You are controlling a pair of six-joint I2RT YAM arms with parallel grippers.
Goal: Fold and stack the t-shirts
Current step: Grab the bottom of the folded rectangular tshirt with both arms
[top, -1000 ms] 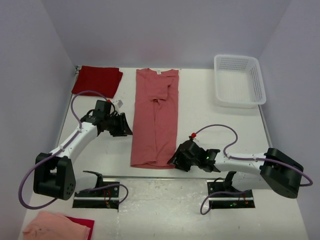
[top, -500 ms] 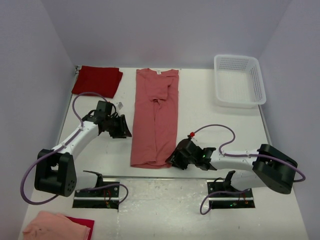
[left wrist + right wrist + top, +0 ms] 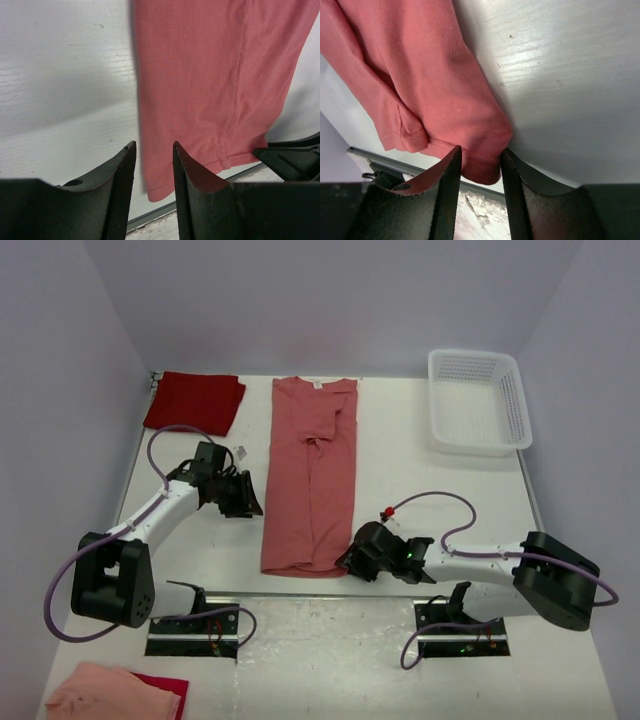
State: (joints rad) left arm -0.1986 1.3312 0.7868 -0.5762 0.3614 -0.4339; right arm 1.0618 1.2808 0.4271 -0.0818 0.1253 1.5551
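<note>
The salmon t-shirt (image 3: 310, 480) lies folded into a long strip down the middle of the table, its white neck label at the far end. It also shows in the left wrist view (image 3: 210, 75) and the right wrist view (image 3: 420, 65). My right gripper (image 3: 347, 562) (image 3: 481, 152) is low at the shirt's near right corner. Its jaws are closed in on the hem, which fills the narrow gap. My left gripper (image 3: 250, 498) (image 3: 154, 147) is slightly open and empty, just off the shirt's left edge. The crimson t-shirt (image 3: 195, 400) lies folded at the far left.
A white mesh basket (image 3: 478, 447) stands at the far right. A peach-pink cloth (image 3: 110, 690) lies at the near left, by the arm bases. A grey rail runs just in front of the shirt's hem.
The right gripper has shifted slightly at the shirt's near right corner. The left gripper has barely moved. The shirt lies as before.
</note>
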